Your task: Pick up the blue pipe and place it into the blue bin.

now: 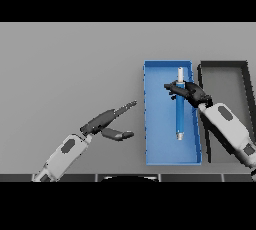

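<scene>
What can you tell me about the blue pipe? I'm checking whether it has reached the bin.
The blue pipe is a slim, straight rod with a blue body, a longer white tip at its far end and a small pale cap at its near end. It lies lengthwise within the blue bin's outline, right of centre. The right hand curls round its upper part; whether it rests on the floor is unclear.

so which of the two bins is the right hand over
The blue bin; the right hand holds the blue pipe over it. The dark bin sits farther right.
</scene>
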### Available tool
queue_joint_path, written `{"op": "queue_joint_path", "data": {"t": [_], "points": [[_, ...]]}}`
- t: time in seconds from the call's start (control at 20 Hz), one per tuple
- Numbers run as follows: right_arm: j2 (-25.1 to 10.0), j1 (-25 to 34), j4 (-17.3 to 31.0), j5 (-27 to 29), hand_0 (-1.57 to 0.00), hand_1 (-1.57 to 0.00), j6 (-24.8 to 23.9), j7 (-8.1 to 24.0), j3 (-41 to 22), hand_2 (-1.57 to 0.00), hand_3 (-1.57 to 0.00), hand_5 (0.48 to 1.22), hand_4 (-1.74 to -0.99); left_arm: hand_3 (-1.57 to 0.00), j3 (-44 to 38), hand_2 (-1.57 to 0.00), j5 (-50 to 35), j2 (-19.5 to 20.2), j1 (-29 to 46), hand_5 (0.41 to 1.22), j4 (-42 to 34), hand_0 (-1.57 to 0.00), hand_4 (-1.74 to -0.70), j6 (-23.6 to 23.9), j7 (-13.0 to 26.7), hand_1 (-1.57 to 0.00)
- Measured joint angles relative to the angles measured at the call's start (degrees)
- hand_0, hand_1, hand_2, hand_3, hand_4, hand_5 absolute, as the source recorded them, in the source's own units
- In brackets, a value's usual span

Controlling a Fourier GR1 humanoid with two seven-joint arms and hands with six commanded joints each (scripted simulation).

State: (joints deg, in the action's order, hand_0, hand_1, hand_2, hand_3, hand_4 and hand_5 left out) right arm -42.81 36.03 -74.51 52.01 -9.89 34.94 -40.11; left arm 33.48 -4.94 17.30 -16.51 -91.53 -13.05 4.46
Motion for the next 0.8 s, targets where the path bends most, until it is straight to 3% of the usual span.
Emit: {"op": "queue_joint_path", "data": {"t": [0.35, 0.8], "points": [[-2.08, 1.58, -0.89, -3.13, -0.06, -0.05, 0.08, -0.09, -3.66, -0.05, -0.03, 0.818, -1.188, 0.00, 0.10, 0.00, 0.30, -0.26, 0.00, 0.471, -0.13, 0.00, -0.83, 0.43, -0.10, 0.00], [-0.86, 2.35, 0.27, -3.77, -0.02, -0.01, -0.47, -1.38, -4.52, -0.01, -0.01, 0.769, -1.186, 0.00, 0.65, 0.00, 1.08, 0.32, 0.99, 0.474, -1.10, 0.00, -0.83, 0.62, -0.61, 0.00]]}}
